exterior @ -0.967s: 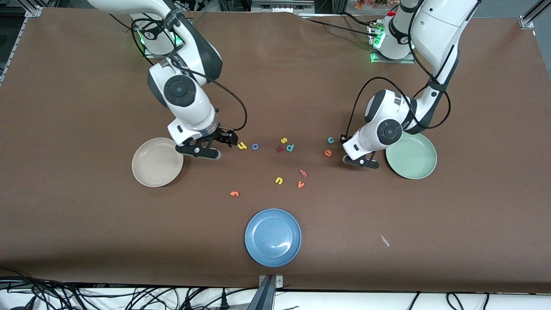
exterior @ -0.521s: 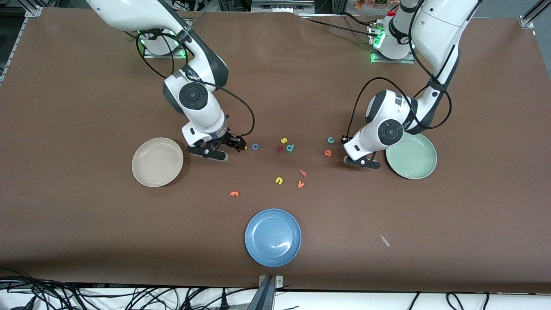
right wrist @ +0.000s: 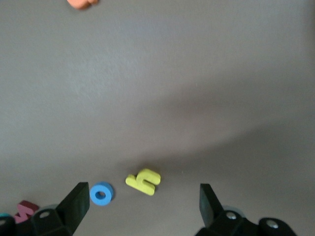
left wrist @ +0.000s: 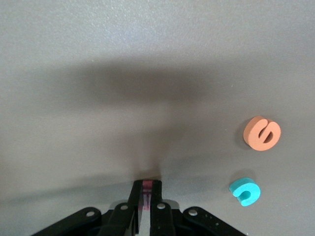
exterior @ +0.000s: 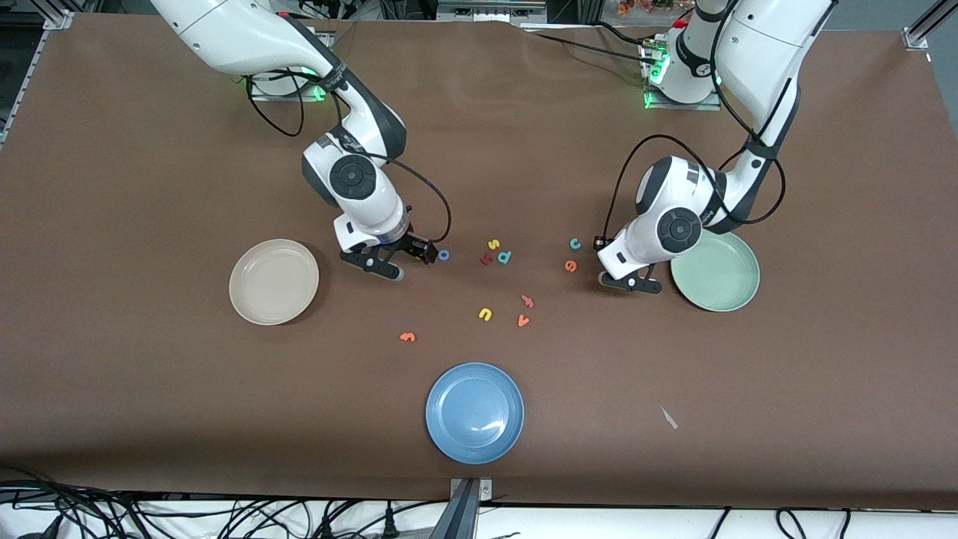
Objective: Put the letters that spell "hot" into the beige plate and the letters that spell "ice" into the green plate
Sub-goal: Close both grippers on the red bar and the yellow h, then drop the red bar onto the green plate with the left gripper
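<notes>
Yellow h (right wrist: 143,181) lies below the right gripper's (right wrist: 142,201) open jaws.

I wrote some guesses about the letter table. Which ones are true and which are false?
1. The beige plate has letters in it. False: it holds nothing yet.
2. The left gripper is shut on a thin dark red piece. True.
3. The right gripper is open over the yellow h. True.
4. The blue o lies in the blue plate. False: it lies on the table beside the right gripper.
5. The green plate is at the left arm's end of the table. True.
</notes>
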You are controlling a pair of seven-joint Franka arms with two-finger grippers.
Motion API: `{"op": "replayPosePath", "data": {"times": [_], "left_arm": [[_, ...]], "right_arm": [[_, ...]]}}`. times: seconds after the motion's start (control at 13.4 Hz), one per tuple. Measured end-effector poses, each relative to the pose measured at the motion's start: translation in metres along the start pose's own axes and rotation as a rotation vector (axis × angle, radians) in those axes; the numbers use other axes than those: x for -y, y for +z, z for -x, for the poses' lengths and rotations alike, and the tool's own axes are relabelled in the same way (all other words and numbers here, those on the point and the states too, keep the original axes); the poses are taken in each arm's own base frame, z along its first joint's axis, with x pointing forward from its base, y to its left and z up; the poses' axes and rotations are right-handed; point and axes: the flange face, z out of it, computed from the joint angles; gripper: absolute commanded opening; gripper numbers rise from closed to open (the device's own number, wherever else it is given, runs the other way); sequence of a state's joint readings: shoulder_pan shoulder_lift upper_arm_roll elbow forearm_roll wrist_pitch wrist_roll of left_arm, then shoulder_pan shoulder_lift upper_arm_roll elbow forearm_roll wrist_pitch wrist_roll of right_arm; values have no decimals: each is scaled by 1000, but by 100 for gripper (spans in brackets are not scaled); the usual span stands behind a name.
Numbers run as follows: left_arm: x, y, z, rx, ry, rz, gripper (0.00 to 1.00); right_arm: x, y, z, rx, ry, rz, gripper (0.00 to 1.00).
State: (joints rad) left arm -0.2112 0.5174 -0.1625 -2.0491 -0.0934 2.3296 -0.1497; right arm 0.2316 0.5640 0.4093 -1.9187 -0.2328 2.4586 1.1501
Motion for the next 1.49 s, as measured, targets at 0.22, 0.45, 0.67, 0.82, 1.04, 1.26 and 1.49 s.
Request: {"op": "replayPosePath", "data": {"times": [0.22,0.45,0.67,0.82,1.04,1.26,1.49], "left_arm": [[0,-1,-1,-2,-25,1,0],[5,-23,-6,40,-46,-5,0],[34,-93,-14,135,-82,-6,0],[72,-140,-17,167,-85,-14,0],[150,-163,-19,161,-60,-63,0],[205,-142,-24,163,-58,-89,0],[220,-85,-38,185,-67,-66,1]], "right_arm": [[-1,15,13,10,10,2,99],[-4,31,17,-5,-9,26,99],[-5,41,19,-27,-14,40,99],[-5,45,19,-39,-15,39,99],[-5,54,23,-66,-29,43,98],[-2,60,28,-92,-29,39,92],[-1,58,28,-95,-30,32,76]]}}
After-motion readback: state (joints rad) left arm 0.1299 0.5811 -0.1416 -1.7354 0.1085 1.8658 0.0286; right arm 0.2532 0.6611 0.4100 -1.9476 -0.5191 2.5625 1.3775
